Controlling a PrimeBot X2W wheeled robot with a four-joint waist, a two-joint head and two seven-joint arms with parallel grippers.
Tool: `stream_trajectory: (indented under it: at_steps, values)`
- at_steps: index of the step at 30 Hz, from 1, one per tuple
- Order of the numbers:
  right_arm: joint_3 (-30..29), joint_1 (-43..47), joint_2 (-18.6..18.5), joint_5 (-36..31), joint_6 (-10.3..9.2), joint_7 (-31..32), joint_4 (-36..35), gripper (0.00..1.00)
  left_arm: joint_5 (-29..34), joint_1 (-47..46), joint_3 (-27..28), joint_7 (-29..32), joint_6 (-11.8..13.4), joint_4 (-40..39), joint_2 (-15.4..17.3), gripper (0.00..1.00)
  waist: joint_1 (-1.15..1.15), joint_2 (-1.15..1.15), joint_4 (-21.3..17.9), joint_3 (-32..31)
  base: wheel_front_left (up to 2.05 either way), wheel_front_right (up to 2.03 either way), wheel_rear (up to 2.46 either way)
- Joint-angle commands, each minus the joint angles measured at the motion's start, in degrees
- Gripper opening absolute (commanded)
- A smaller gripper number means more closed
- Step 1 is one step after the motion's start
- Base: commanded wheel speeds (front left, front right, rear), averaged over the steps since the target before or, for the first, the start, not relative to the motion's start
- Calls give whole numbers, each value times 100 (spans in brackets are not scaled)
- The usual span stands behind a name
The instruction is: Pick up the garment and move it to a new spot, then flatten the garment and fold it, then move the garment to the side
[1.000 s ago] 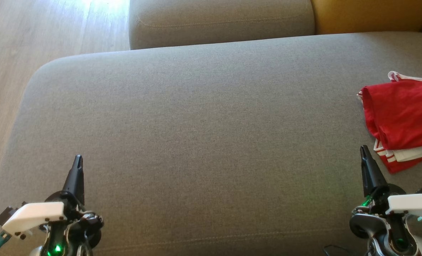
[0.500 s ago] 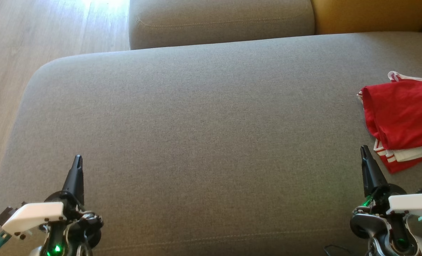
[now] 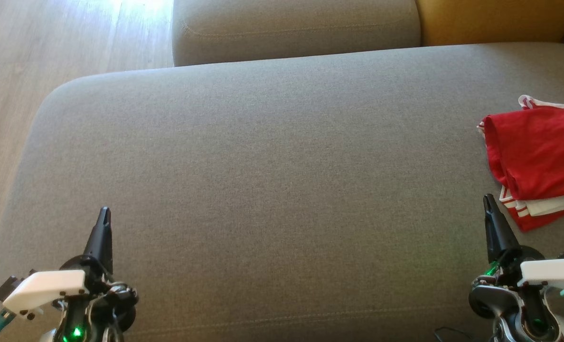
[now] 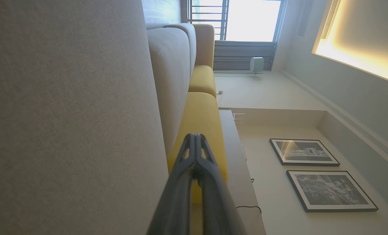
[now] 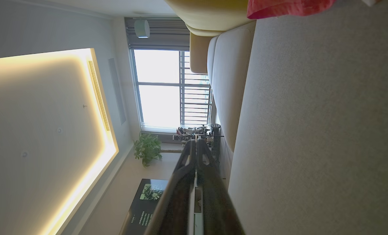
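Garment (image 3: 540, 156), red, white-trimmed: folded at the right edge of the grey seat cushion (image 3: 263, 166), move-aside step apparently done; left gripper (image 3: 104, 212) and right gripper (image 3: 488, 199) pinched closed, empty; next move likely only retreat.

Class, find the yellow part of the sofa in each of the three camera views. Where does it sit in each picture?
Head view: the yellow sofa section fills the top right corner, behind the grey seat.
Left wrist view: yellow sofa section down the middle, right of the grey seat.
Right wrist view: yellow sofa section at the top edge, just left of the red garment.
Shared landmark: the grey seat.
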Motion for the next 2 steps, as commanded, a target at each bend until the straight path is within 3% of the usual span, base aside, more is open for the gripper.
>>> stream_trajectory:
  at_steps: [1, 2]
  values:
    - [104, -277, -42, -23, 0, 54, -186, 0, 46, -305, 224, 36, -42, -152, 50, 0, 0, 0, 0, 0, 0, 0, 0]
    - [103, -277, -41, -25, 0, 55, -186, 0, 48, -305, 226, 37, -42, -152, 49, 0, 0, 0, 0, 0, 0, 0, 0]
